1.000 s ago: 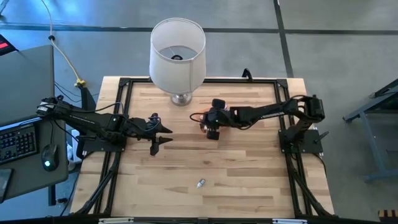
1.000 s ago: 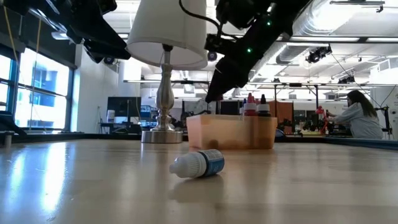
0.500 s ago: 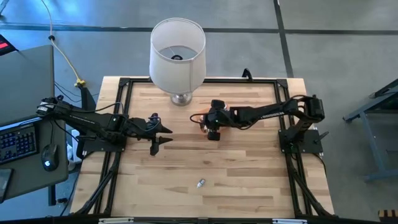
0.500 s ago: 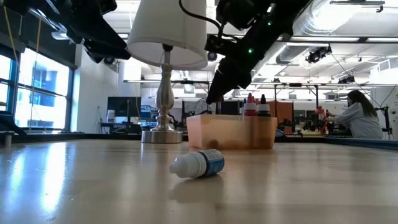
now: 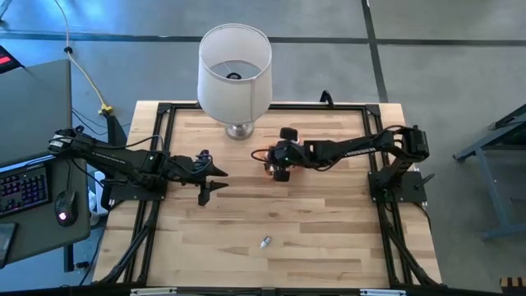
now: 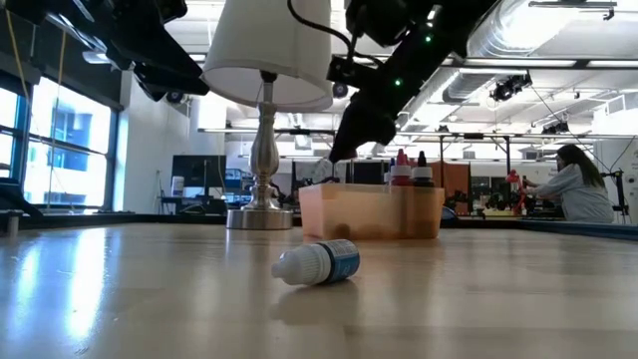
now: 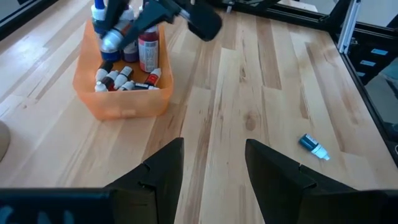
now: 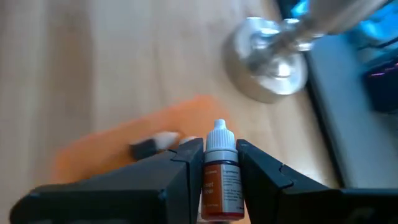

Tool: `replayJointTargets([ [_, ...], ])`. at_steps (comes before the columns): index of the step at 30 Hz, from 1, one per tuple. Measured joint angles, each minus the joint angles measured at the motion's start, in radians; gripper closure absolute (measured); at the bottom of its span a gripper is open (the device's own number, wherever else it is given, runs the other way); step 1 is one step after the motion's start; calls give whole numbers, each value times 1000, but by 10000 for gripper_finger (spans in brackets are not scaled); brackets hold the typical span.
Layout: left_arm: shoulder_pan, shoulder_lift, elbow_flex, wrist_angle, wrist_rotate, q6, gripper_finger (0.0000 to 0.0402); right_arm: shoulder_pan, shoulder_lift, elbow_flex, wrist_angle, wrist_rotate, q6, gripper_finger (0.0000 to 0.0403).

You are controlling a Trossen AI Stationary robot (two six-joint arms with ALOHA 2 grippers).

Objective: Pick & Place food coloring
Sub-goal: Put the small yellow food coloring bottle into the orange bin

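Your right gripper (image 8: 219,163), over the orange tray (image 7: 118,106) near the lamp (image 5: 235,70), has its fingers closed narrowly on one tilted white-capped food coloring bottle (image 8: 219,177). More bottles (image 7: 124,78) fill the tray; one blue bottle (image 5: 265,242) lies alone on the near table (image 5: 329,230). Your left gripper (image 7: 211,168) waits at the table's left, fingers parted, holding nothing.

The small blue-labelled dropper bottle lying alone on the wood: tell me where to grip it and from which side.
Grip the small blue-labelled dropper bottle across its round body, coming straight down from above. It lies on its side on the wooden table, and its white cap tapers, so the cap would likely slip from a pincer.
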Motion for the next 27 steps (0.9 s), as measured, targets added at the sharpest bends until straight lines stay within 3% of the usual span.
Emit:
replayJointTargets([
  [4,0,0,0,0,0,0,231,-15,0,0,-42,-100,73,319],
  [10,0,0,0,0,1,0,231,-37,32,0,-109,-92,143,319],
  [19,0,0,0,0,6,0,231,-45,99,0,-66,-117,119,317],
  [27,0,0,0,0,6,0,231,-45,99,0,-41,-120,101,257],
])
